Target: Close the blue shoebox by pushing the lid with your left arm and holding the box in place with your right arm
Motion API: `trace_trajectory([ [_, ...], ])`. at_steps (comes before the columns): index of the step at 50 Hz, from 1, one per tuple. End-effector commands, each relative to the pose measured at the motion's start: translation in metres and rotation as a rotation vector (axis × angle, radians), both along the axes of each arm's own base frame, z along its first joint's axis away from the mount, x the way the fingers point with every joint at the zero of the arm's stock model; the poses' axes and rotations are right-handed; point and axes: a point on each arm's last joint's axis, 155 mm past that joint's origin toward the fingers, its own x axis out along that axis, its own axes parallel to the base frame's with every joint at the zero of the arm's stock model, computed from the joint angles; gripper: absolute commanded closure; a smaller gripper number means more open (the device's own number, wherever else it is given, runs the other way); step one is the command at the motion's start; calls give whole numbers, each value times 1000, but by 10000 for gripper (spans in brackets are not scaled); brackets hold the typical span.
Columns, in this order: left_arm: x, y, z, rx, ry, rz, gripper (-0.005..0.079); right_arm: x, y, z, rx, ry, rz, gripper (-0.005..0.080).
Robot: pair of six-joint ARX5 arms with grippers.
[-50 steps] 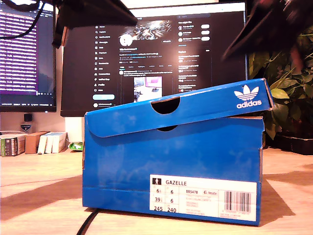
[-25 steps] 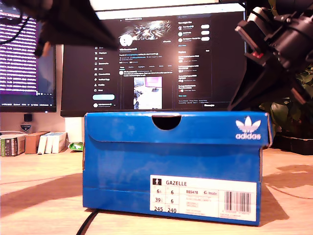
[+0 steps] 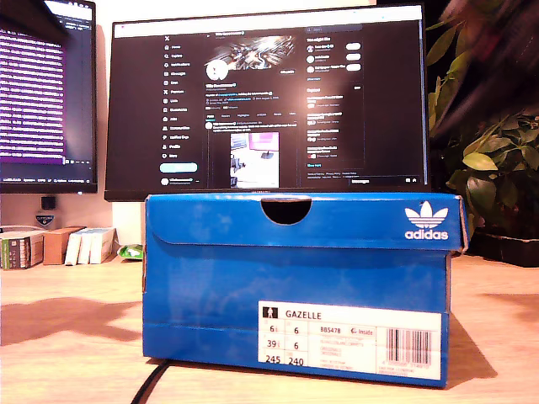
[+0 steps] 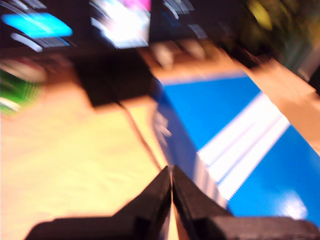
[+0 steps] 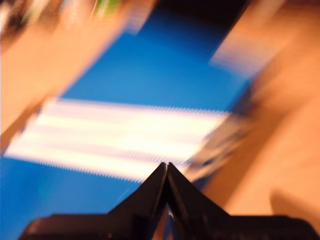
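Observation:
The blue Adidas shoebox (image 3: 295, 286) stands on the wooden table with its lid (image 3: 354, 220) down flat. My first gripper (image 4: 171, 174) is shut with nothing in it. It hangs above the table beside the box's long edge, and the striped lid (image 4: 240, 130) shows blurred next to it. My second gripper (image 5: 166, 166) is also shut and empty, above the lid (image 5: 165, 75) near its white stripes. In the exterior view only a dark arm part (image 3: 34, 17) at the top left and a blurred dark streak (image 3: 484, 67) at the top right show.
Two monitors (image 3: 269, 101) stand behind the box. A leafy plant (image 3: 497, 168) fills the exterior view's right. Small boxes (image 3: 55, 246) and a green packet (image 3: 130, 250) sit at the exterior view's left. A black cable (image 3: 152, 383) runs out from under the box front.
The lid dropped from tilted to flat on the box. Both arms, low over the box before, have lifted almost out of the exterior view.

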Motion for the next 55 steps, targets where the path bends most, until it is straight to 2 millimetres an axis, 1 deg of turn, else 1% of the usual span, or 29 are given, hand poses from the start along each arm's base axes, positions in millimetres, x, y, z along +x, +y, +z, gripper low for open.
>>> trace_trajectory([
  [1,0,1,1,5,-5,1,762,-1,-5,-8,-27,-3,-20,764],
  [3,-1,3,2,5,-6,5,762,-3,-7,-2,-27,-29,-24,764],
  [11,-6,11,4,45,-39,32,762,-11,-28,8,-67,-119,-117,764],
  [16,-10,22,6,74,-77,82,762,-17,-38,13,-76,-182,-165,764],
  [24,-12,41,8,94,-166,180,762,-28,-48,16,-82,-245,-203,764],
  [31,-21,45,3,77,-195,202,762,-35,-62,18,-102,-286,-268,764],
  [35,-27,48,0,86,-230,208,762,-42,-69,27,-112,-336,-291,764],
  [41,-33,51,-12,88,-250,219,762,-58,-72,39,-97,-390,-301,764],
  [47,-39,47,-24,50,-240,201,762,-74,-75,48,-90,-429,-301,764],
  [51,-45,44,-23,21,-241,188,762,-84,-76,62,-66,-486,-301,764],
  [55,-49,44,-16,3,-265,188,762,-94,-77,73,-50,-532,-302,764],
])
